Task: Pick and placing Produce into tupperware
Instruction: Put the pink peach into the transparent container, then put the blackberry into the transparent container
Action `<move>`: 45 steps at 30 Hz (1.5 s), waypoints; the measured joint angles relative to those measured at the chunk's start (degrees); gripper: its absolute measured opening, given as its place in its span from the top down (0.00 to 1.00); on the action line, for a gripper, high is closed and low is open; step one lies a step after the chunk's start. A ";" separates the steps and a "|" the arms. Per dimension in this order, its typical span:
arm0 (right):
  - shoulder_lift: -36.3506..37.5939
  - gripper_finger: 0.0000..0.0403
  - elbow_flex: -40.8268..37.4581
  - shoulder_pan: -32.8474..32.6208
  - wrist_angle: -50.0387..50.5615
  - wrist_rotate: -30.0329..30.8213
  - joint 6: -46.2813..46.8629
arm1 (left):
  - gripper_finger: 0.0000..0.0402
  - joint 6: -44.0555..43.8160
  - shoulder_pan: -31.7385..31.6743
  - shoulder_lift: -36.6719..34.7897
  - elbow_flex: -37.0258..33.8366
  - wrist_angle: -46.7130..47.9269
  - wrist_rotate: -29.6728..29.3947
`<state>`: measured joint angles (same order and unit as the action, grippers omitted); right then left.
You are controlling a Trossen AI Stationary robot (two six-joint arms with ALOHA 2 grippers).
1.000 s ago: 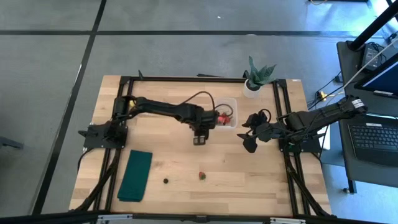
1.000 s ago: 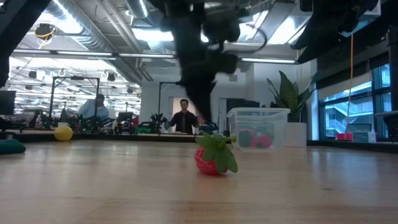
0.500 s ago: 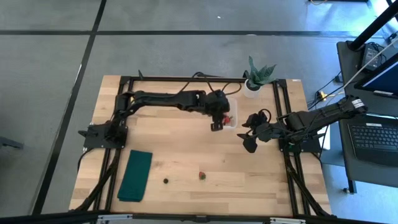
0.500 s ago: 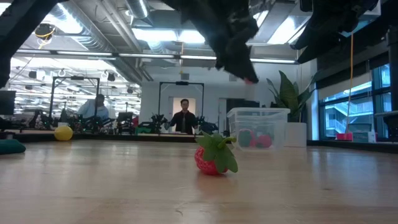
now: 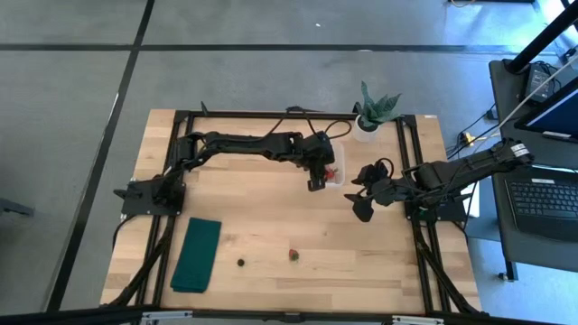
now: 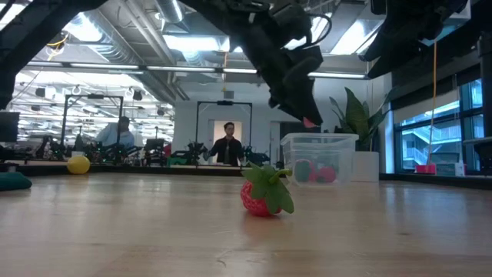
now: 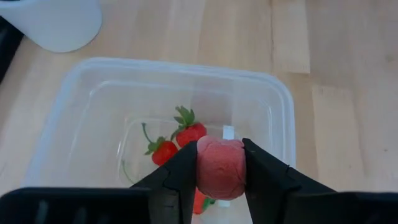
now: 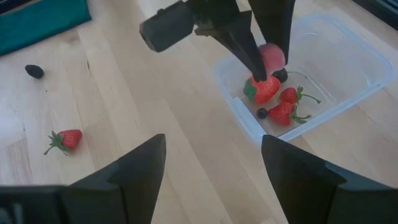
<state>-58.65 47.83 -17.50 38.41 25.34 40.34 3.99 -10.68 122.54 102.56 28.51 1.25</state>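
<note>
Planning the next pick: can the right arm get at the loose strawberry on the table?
Probably yes. The strawberry lies alone on bare wood, the right gripper hangs open nearby, and the left gripper is over the tub.

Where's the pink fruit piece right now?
The pink piece sits between the left gripper fingers, above the clear tub with strawberries inside, near the white pot.

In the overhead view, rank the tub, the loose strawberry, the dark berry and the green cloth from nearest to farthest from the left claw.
From the left claw:
1. Clear tub, right under it, beside the plant pot.
2. Loose strawberry, toward the table's near edge.
3. Dark berry, farther left along that edge.
4. Green cloth, farthest, at the left.
</note>
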 joint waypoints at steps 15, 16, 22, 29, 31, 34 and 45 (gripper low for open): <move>0.00 0.34 0.00 0.00 0.00 0.02 0.07 | 0.58 2.56 0.20 -0.02 0.00 -2.09 -0.38; 0.00 0.34 -0.02 0.00 0.00 0.00 0.07 | 0.57 2.58 0.20 -0.02 0.00 -2.09 -0.89; 0.00 0.34 0.00 0.00 0.00 0.00 0.09 | 0.44 4.47 0.49 -0.53 0.04 -2.10 -1.52; 0.02 0.34 0.00 0.00 0.04 -2.23 0.04 | 0.26 4.09 2.75 -4.53 0.04 7.82 1.37; 0.02 0.34 -0.02 0.00 0.19 -3.18 0.02 | 0.24 4.10 4.55 -6.52 0.07 13.55 1.59; 0.01 0.34 0.00 0.00 0.26 -4.07 -0.11 | 0.22 2.87 7.88 -9.55 0.07 21.87 1.53; 0.01 0.34 0.00 0.00 -0.07 -4.07 -3.05 | 0.22 -9.02 23.92 -11.26 -0.30 33.88 0.38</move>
<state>-58.64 47.83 -17.50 38.35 21.28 37.29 -5.03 13.25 111.28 102.26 62.39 1.63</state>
